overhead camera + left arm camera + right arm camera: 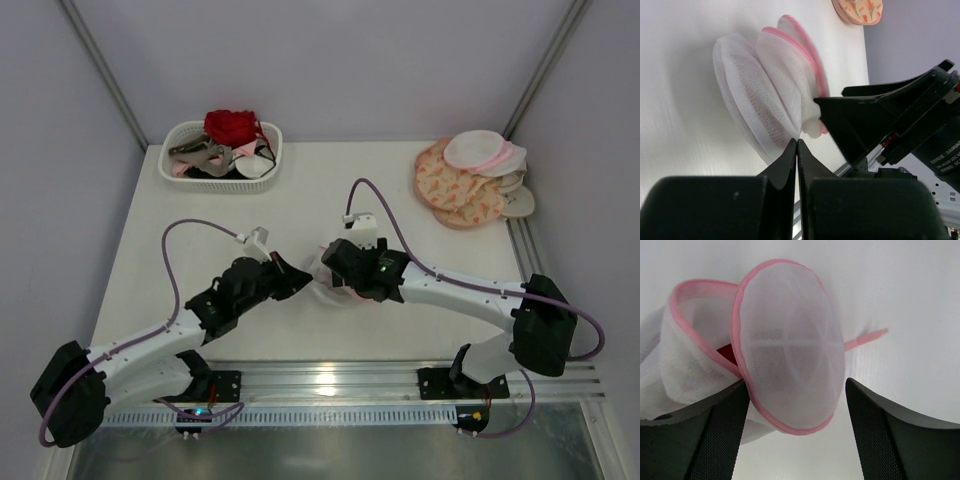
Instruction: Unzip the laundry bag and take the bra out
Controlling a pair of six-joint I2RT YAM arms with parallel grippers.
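The laundry bag (328, 291), white mesh with a pink zipper rim, lies between my two grippers at the table's middle. In the right wrist view it is unzipped: its round lid (790, 347) stands open and a red bra (726, 354) shows in the gap. A pink zipper tail (865, 338) trails to the right. My right gripper (795, 390) is open, its fingers either side of the lid. My left gripper (796, 143) is shut, its tips pinching the bag's lower mesh edge (760, 95). In the top view the left gripper (303, 277) and right gripper (333, 268) nearly meet.
A white slotted basket (268, 165) with red and other garments stands at the back left. A pile of peach-patterned round pouches (465, 185) lies at the back right. The right gripper's black body (880, 115) sits close beside the bag in the left wrist view.
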